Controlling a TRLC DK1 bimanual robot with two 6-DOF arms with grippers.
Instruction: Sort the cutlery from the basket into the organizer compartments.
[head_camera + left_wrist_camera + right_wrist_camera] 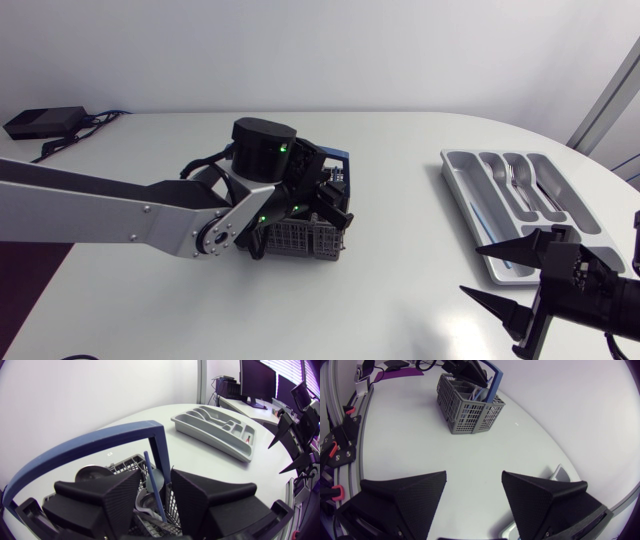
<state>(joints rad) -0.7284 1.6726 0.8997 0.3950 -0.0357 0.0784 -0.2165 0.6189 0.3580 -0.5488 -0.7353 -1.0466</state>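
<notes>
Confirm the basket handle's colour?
Blue handle on a grey mesh basket; clearest in the left wrist view.

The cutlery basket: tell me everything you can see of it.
The cutlery basket is a grey plastic-looking grid box with a blue arched handle. It stands upright on the white table, apart from the organizer. Cutlery stands inside. The left gripper hangs over it, fingers open astride a blue stem.

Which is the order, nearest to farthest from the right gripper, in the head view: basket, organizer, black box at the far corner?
1. organizer: right beside the right gripper, its near end by the fingertips.
2. basket: mid-table, well across from it.
3. black box: the table's far left corner.
</notes>
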